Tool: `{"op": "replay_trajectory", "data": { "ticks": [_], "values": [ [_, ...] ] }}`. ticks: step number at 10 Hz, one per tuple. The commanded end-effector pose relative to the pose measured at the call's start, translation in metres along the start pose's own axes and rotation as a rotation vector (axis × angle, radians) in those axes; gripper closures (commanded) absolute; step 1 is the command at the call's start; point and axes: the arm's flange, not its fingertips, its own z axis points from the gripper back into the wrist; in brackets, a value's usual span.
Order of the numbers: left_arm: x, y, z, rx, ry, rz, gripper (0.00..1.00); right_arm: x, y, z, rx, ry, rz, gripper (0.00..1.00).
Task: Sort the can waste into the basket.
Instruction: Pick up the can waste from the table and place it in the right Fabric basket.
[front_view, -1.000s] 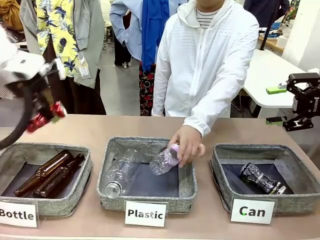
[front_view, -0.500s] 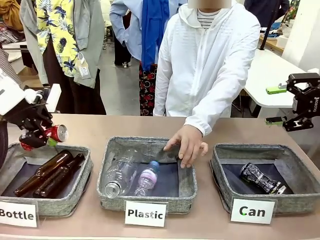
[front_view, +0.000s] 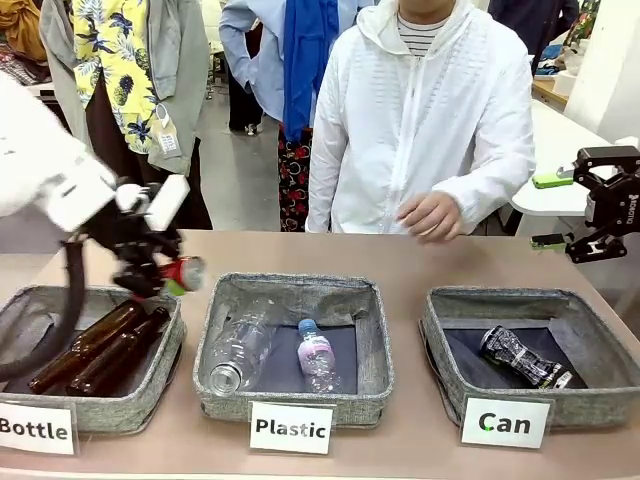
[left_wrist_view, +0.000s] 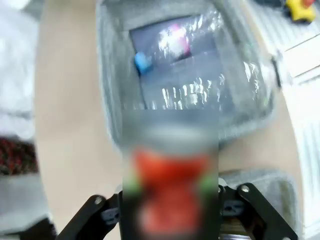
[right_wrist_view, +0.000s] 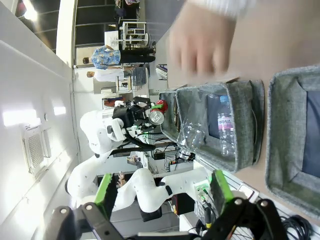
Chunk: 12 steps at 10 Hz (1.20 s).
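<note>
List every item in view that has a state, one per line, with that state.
Left pincer: shut on the red can, held above the table between the Bottle and Plastic baskets.
Red can: gripped, in the air.
Right pincer: open, holding nothing.
Black can: dented, lying in the Can basket.
Brown bottles: lying in the Bottle basket.
Clear plastic bottles: lying in the Plastic basket.
Person's hand: above the table's far edge, holding nothing.

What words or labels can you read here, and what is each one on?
"Bottle": white card on the left basket.
"Plastic": white card on the middle basket.
"Can": white card on the right basket.
Print on the small bottle's label, the black can and the right gripper: too small to read.
</note>
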Motion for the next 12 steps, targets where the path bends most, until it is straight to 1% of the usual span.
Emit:
{"op": "replay_trajectory", "data": {
  "ticks": [1, 2, 3, 4, 5, 6, 7, 8, 9, 10, 11, 12],
  "values": [
    [0.051, 0.017, 0.000, 0.051, -0.020, -0.076, 0.57, 0.000, 0.000, 0.000, 0.000, 0.000, 0.000, 0.00],
    [0.101, 0.018, 0.006, 0.087, 0.033, -0.142, 0.57, -0.018, 0.024, 0.043, -0.099, -0.023, 0.057, 0.00],
    [0.148, 0.025, 0.011, 0.045, 0.061, -0.236, 0.57, -0.031, 0.028, 0.077, -0.181, 0.011, 0.027, 0.00],
    [0.192, 0.033, 0.017, -0.014, 0.056, -0.295, 0.57, -0.044, 0.024, 0.110, -0.244, 0.015, 0.014, 0.00],
    [0.234, 0.039, 0.004, -0.033, 0.004, -0.299, 0.57, -0.055, 0.012, 0.155, -0.326, -0.048, -0.004, 0.00],
    [0.276, 0.048, -0.016, -0.121, -0.071, -0.323, 0.57, -0.079, 0.008, 0.198, -0.362, -0.111, 0.011, 0.00],
    [0.309, 0.061, -0.048, -0.154, -0.143, -0.327, 0.57, -0.097, 0.005, 0.227, -0.381, -0.162, 0.056, 0.00],
    [0.342, 0.074, -0.083, -0.071, -0.175, -0.290, 0.57, -0.117, 0.003, 0.244, -0.380, -0.159, 0.121, 0.00],
    [0.373, 0.087, -0.122, -0.022, -0.189, -0.253, 0.57, -0.139, -0.003, 0.254, -0.357, -0.142, 0.191, 0.00],
    [0.402, 0.109, -0.166, 0.058, -0.138, -0.185, 0.57, -0.160, -0.015, 0.261, -0.283, -0.176, 0.291, 0.00],
    [0.416, 0.125, -0.198, -0.006, -0.124, -0.148, 0.57, -0.175, -0.029, 0.266, -0.201, -0.234, 0.333, 0.00],
    [0.425, 0.135, -0.227, -0.013, -0.106, -0.089, 0.57, -0.147, -0.005, 0.265, -0.347, -0.188, 0.187, 0.00]
  ]
}}
